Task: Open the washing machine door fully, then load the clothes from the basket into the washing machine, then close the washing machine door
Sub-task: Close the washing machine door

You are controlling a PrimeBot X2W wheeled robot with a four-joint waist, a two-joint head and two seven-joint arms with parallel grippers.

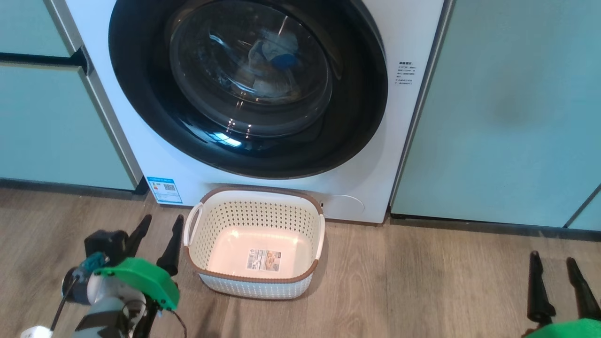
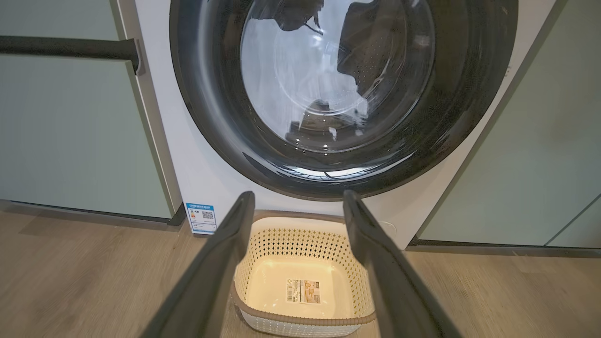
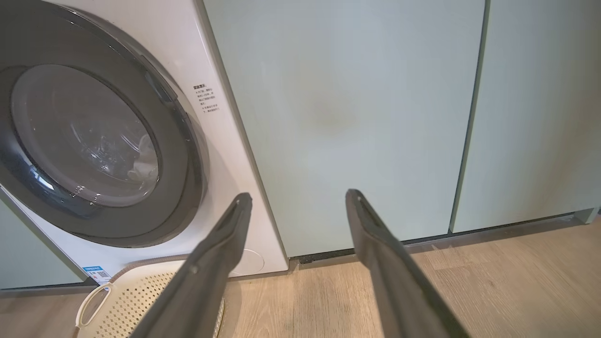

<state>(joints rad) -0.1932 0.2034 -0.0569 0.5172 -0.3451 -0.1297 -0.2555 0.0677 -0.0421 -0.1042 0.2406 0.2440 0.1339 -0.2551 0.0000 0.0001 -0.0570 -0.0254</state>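
The washing machine point(image 1: 413, 141) stands white between cabinets, and the washing machine door point(image 1: 249, 84) lies shut against its front. Through the glass I see the clothes point(image 1: 277, 54), pale with a blue piece, inside the drum; pale cloth point(image 3: 145, 159) also shows in the right wrist view. On the floor just before the machine, the basket point(image 1: 253, 217) holds nothing but the label on its base. My left gripper point(image 1: 162, 218) hovers open left of the basket, pointing at the door point(image 2: 342, 94) over the basket point(image 2: 300, 239). At the lower right my right gripper point(image 1: 552, 257) is open, facing a cabinet panel point(image 3: 352, 117).
Pale-green cabinets point(image 1: 507, 117) flank the machine on both sides, the left one point(image 1: 47, 122) with a dark horizontal gap. A blue-white sticker point(image 1: 164, 189) marks the machine's lower left corner. Wood floor point(image 1: 422, 281) stretches between the basket and my right gripper.
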